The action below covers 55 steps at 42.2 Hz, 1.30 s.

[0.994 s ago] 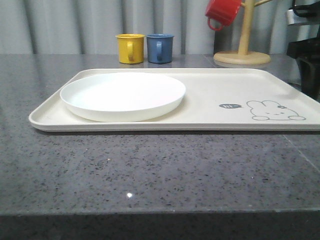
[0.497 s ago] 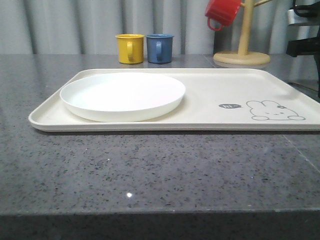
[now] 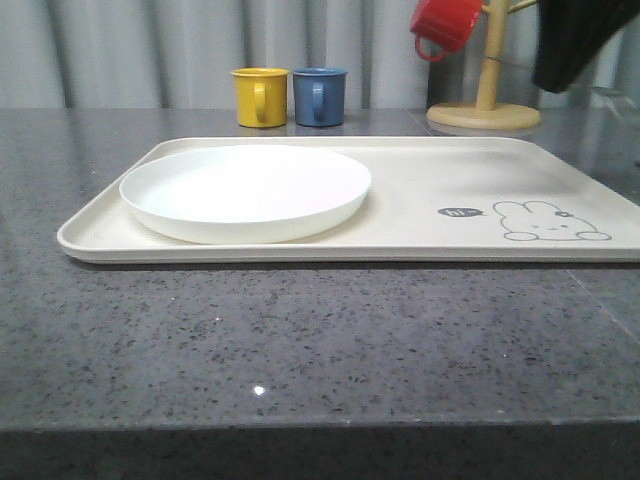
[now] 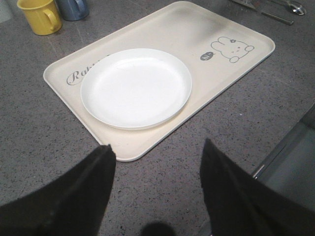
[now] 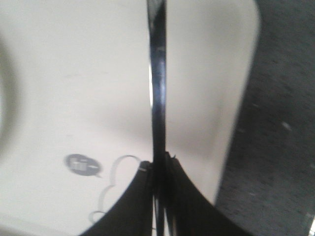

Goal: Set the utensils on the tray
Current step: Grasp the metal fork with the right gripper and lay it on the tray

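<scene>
1. Cream tray (image 3: 420, 185) sat mid-counter with the white plate (image 3: 245, 190) on its mug-side half.
2. Right gripper (image 5: 158, 196) was clamped on a slim silver utensil (image 5: 158, 98), hanging over the tray's rabbit end. Looked like the carry step.
3. Left gripper (image 4: 157, 162) hung spread, empty, off the tray's near edge.
4. Next I'd guess: lower it flat beside the plate, then let go.

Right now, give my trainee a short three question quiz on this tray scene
1. True or false: the white plate sits on the cream rabbit tray.
2. The right gripper is shut on: A) a mug, B) a slim silver utensil, C) nothing.
3. What colour is the mug hanging on the wooden mug tree?

Key: 1 true. 2 B. 3 red.
</scene>
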Motion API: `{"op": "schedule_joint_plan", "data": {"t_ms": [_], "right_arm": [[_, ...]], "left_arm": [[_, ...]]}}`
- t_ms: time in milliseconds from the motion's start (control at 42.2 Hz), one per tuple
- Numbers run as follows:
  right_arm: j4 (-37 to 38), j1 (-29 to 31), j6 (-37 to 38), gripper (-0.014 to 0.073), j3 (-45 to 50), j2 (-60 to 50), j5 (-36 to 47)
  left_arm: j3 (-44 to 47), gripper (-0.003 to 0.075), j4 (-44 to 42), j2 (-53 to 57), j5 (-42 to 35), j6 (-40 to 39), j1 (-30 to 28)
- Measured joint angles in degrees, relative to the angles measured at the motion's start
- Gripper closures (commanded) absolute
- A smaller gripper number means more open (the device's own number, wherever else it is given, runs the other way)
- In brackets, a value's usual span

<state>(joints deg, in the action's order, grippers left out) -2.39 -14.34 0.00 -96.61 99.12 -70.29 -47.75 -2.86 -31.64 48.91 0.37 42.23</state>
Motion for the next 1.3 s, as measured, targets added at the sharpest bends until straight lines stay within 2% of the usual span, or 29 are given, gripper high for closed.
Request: {"op": "schedule_joint_plan", "data": {"t_ms": [95, 189, 308, 473, 592, 687, 900, 971, 1160, 1302], "right_arm": [[-0.72, -4.61, 1.28, 0.0608, -2.57, 1.23, -0.48], [-1.43, -7.99, 6.50, 0.0608, -4.32, 3.32, -0.51], [-1.52, -8.92, 17.55, 0.0608, -4.50, 6.86, -0.61], [-1.42, -8.92, 24.73, 0.0608, -4.50, 10.22, -0.61], [-1.31, -8.92, 26.45, 0.0607, -4.50, 11.93, -0.61], [-1.21, -8.92, 27.10, 0.0570, -4.50, 13.11, -0.61], [-0.95, -8.92, 27.33, 0.0321, -4.50, 14.15, -0.05], [-0.95, -8.92, 27.33, 0.0275, -4.50, 14.15, 0.42], [-0.60, -8.92, 26.97, 0.0263, -4.59, 13.93, 0.83], [1.65, -8.92, 22.87, 0.0263, -4.59, 10.98, 0.33]], "left_arm": [[0.00, 0.0331, 0.00, 0.00, 0.00, -0.37, 0.00], [0.00, 0.0331, 0.00, 0.00, 0.00, -0.37, 0.00], [0.00, 0.0331, 0.00, 0.00, 0.00, -0.37, 0.00], [0.00, 0.0331, 0.00, 0.00, 0.00, -0.37, 0.00], [0.00, 0.0331, 0.00, 0.00, 0.00, -0.37, 0.00], [0.00, 0.0331, 0.00, 0.00, 0.00, -0.37, 0.00], [0.00, 0.0331, 0.00, 0.00, 0.00, -0.37, 0.00], [0.00, 0.0331, 0.00, 0.00, 0.00, -0.37, 0.00], [0.00, 0.0331, 0.00, 0.00, 0.00, -0.37, 0.00], [0.00, 0.0331, 0.00, 0.00, 0.00, -0.37, 0.00]]}}
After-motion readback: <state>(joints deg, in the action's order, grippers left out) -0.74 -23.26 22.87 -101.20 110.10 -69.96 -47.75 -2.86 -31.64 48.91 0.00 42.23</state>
